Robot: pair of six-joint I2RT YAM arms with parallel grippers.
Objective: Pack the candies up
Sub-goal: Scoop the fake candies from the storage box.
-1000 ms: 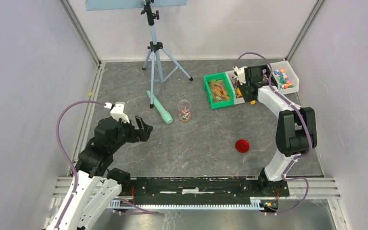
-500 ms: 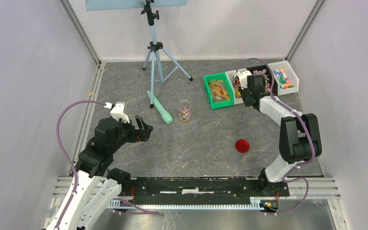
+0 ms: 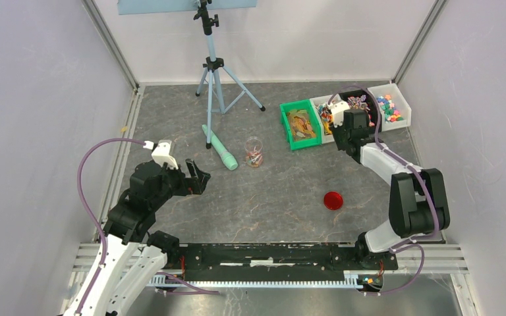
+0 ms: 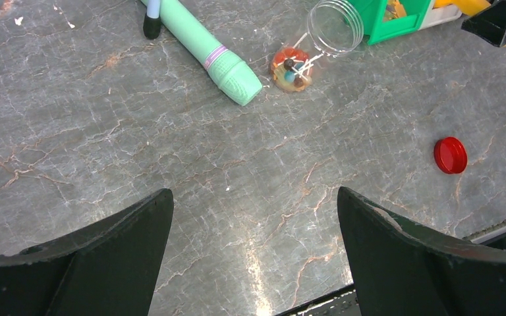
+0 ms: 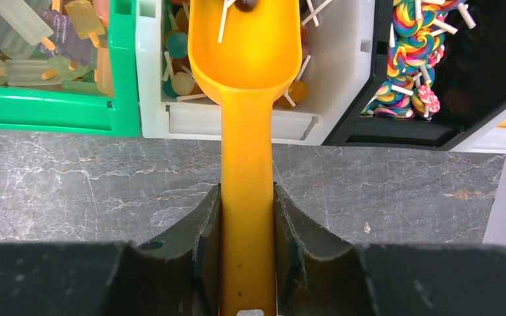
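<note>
Your right pincer (image 5: 247, 204) is clamped on the handle of the orange scoop (image 5: 246, 46), whose bowl reaches out at 12 o'clock over the white bin (image 5: 237, 124). The candies (image 5: 176, 80) lie in that bin, under and beside the bowl, ahead of the fingertips. Your left pincer (image 4: 253, 197) stands wide apart, holding nothing, above the worktop (image 4: 105, 145). The clear jar (image 4: 333, 26) with a few sweets is at its 1 o'clock, and the red lid (image 4: 450, 155) is toward 3 o'clock.
</note>
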